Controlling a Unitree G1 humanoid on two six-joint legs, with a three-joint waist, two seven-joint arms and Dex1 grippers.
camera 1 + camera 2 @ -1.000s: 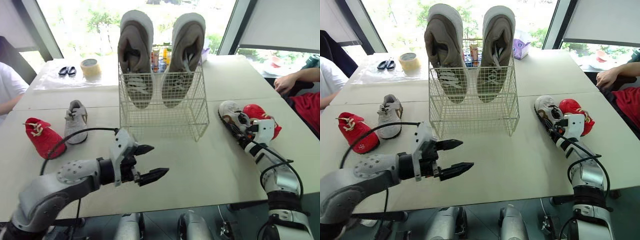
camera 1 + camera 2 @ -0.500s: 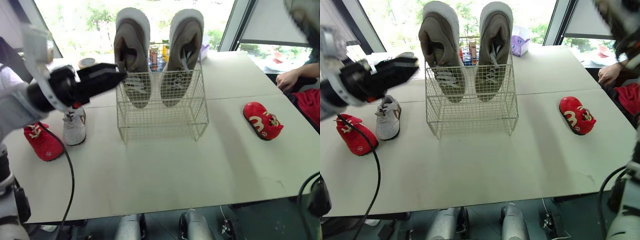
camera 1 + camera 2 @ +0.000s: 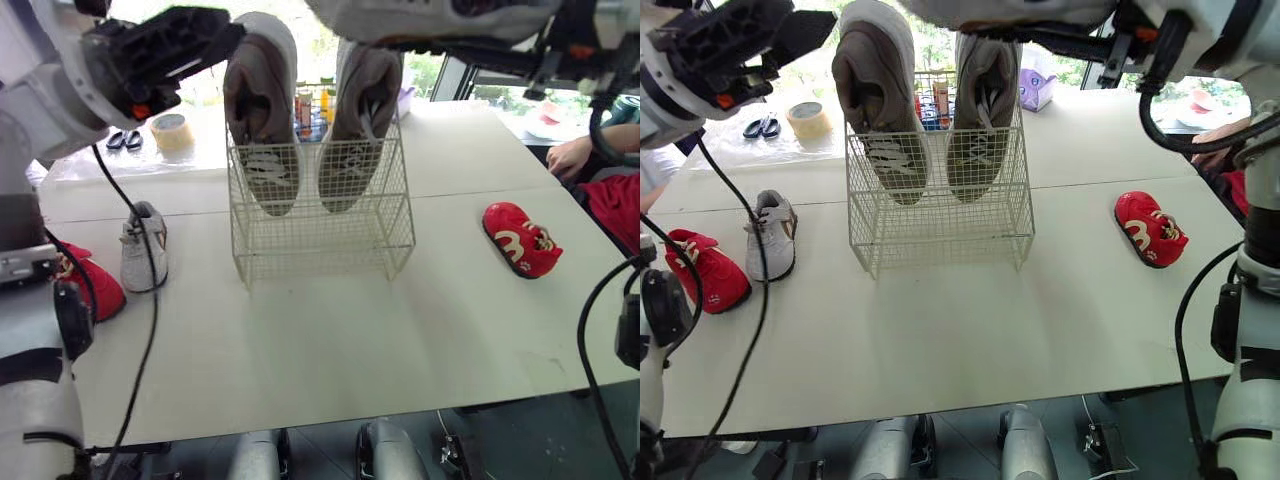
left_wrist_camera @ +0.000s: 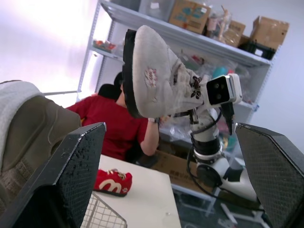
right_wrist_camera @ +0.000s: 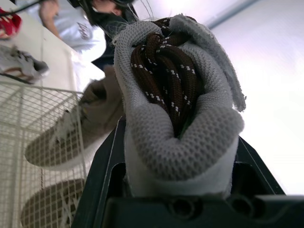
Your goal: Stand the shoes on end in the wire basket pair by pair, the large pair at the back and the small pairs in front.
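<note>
The wire basket stands mid-table with the large grey-brown pair on end at its back. High above the basket, my right gripper is shut on a small grey shoe with brown laces. My left gripper is open and empty, raised at the upper left, level with the large shoes' tops. On the table lie a small red shoe at the right, plus a small grey shoe and a small red shoe at the left.
A tape roll and scissors lie at the far left of the table. Bottles and a purple box sit behind the basket. A person's hand rests at the right edge. Another person sits at the left.
My right arm lifted the small grey shoe from beside the right-hand red shoe to high above the basket. My left arm swung up from the table front to the upper left.
</note>
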